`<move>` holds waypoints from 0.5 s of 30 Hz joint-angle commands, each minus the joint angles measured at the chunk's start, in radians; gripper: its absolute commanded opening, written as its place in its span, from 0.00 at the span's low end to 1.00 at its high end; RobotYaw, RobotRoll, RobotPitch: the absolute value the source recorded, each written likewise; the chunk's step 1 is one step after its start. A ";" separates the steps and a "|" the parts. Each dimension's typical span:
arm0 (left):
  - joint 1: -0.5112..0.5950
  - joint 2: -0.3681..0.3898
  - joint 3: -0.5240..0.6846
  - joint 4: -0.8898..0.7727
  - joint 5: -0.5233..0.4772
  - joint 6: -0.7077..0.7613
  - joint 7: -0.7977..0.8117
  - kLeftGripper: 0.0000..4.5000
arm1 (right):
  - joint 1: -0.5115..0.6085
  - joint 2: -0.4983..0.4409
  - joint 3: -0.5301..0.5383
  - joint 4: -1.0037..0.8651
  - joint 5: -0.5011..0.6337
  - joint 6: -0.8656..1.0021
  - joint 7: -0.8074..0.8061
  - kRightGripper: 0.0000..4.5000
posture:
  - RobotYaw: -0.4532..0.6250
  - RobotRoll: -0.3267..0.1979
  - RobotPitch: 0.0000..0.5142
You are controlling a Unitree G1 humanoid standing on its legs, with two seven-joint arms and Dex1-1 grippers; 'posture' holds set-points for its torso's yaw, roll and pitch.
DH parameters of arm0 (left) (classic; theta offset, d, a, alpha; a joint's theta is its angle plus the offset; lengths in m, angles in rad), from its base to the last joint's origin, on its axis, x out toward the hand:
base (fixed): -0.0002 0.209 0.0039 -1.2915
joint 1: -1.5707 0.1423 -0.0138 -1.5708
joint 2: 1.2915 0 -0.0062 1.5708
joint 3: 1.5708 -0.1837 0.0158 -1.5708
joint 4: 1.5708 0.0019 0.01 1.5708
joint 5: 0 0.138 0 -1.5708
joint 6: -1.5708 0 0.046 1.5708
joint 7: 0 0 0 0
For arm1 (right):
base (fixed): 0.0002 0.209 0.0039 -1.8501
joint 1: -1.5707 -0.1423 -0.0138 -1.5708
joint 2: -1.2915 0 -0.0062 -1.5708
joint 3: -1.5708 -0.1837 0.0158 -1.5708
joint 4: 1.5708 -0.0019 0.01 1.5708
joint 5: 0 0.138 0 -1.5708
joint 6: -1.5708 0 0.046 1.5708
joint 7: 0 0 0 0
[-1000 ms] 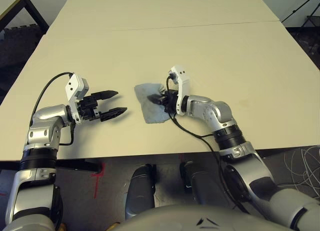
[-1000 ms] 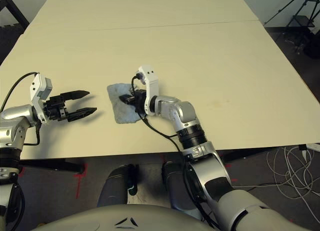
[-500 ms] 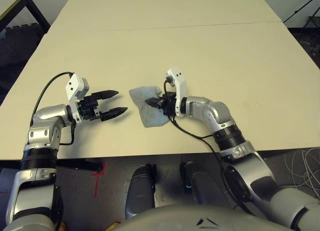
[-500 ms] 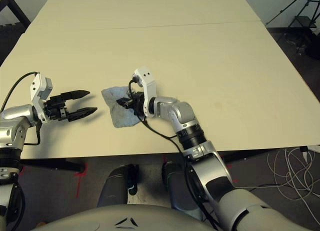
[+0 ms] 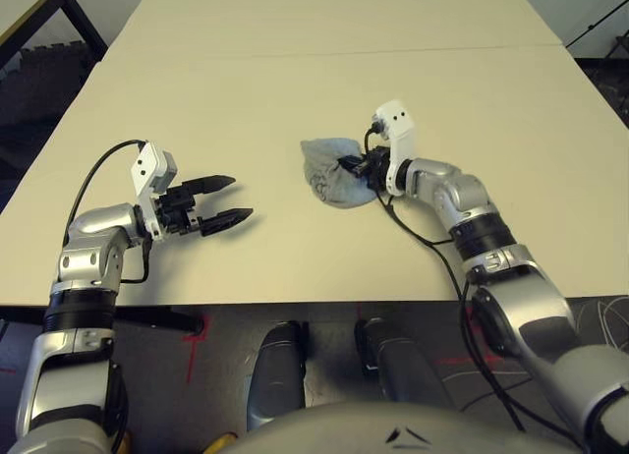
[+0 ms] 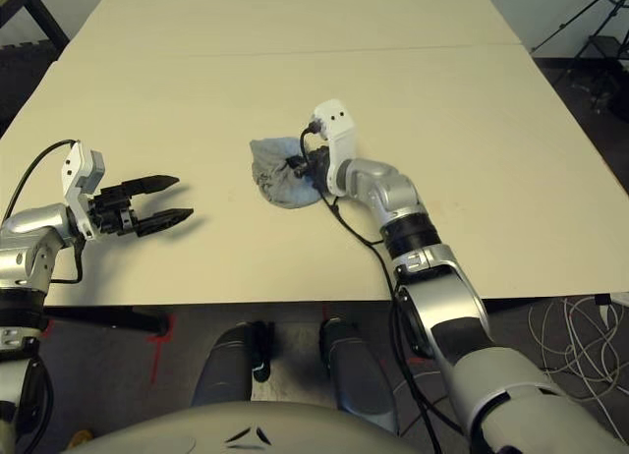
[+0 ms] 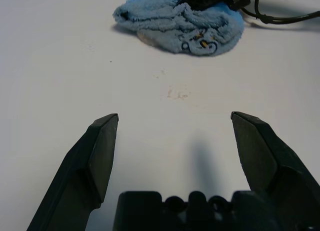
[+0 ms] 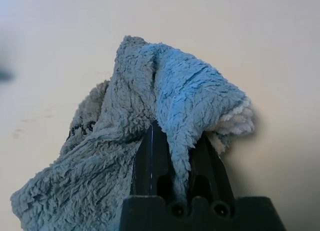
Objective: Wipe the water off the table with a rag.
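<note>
Fingers of the right gripper (image 8: 172, 156) are pinched together on a fold of the rag (image 5: 336, 171), which lies bunched on the table (image 5: 295, 90) just off that claw's tips, toward the robot's left. Left gripper (image 5: 224, 200) hangs spread wide and empty, well apart from the cloth. Faint brownish traces of water (image 7: 177, 93) lie between the two (closer to the left claw), while the right arm, already holding the cloth, has dragged it rightward and away from the robot

A lab or test room, we think.
We see a bare table (image 5: 295, 90), loose cables (image 6: 580, 326), a tripod (image 6: 590, 22).
</note>
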 commanded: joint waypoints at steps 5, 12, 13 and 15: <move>-0.023 -0.011 -0.019 0.022 0.009 -0.009 -0.006 1.00 | -0.018 -0.068 -0.114 -0.011 0.060 0.069 0.031 0.02 | 0.28 0.62 0.31; -0.048 -0.025 -0.033 0.050 0.019 -0.019 -0.009 1.00 | -0.068 -0.157 -0.233 -0.314 0.307 0.480 0.120 0.02 | 0.26 0.62 0.31; -0.051 -0.027 -0.035 0.054 0.020 -0.021 -0.010 1.00 | -0.081 -0.180 -0.244 -0.335 0.327 0.515 0.124 0.02 | 0.25 0.62 0.31; -0.060 -0.030 -0.040 0.068 0.023 -0.028 -0.012 1.00 | -0.113 -0.240 -0.258 -0.350 0.343 0.552 0.140 0.02 | 0.25 0.62 0.31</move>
